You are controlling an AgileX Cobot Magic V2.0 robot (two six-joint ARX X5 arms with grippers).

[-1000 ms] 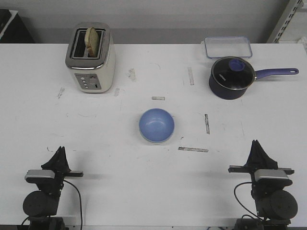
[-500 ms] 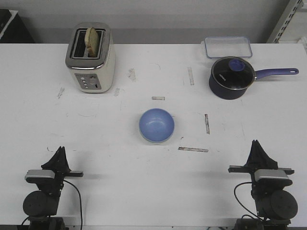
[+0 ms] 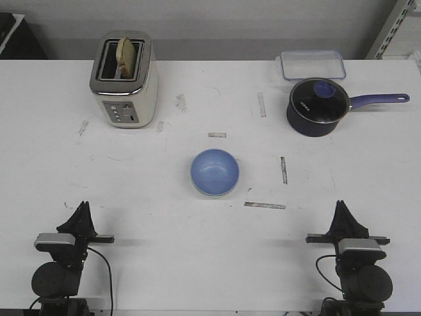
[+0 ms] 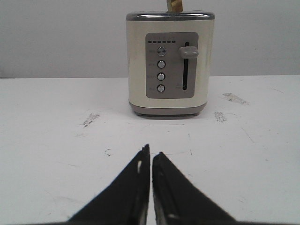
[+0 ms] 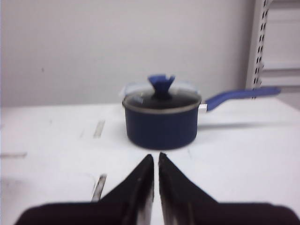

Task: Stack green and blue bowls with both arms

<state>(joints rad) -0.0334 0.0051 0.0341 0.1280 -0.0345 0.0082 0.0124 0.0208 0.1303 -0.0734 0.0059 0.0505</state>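
A light blue bowl (image 3: 215,172) sits upright in the middle of the white table (image 3: 164,250). No green bowl shows in any view. My left gripper (image 3: 81,209) rests at the near left edge, far from the bowl, with its jaws shut on nothing. The left wrist view has the same gripper (image 4: 151,151) pointing at the toaster. My right gripper (image 3: 342,207) stands at the near right edge, also shut and empty. In the right wrist view that gripper (image 5: 156,157) faces the saucepan. Neither wrist view shows the bowl.
A cream toaster (image 3: 123,79) with bread in a slot stands at the far left. A dark blue lidded saucepan (image 3: 318,106) sits at the far right, handle pointing right, with a clear lidded container (image 3: 313,64) behind it. Short tape strips (image 3: 265,205) mark the table.
My right gripper has shifted a little to the left and nearer the front edge. The left arm and the blue bowl have not moved.
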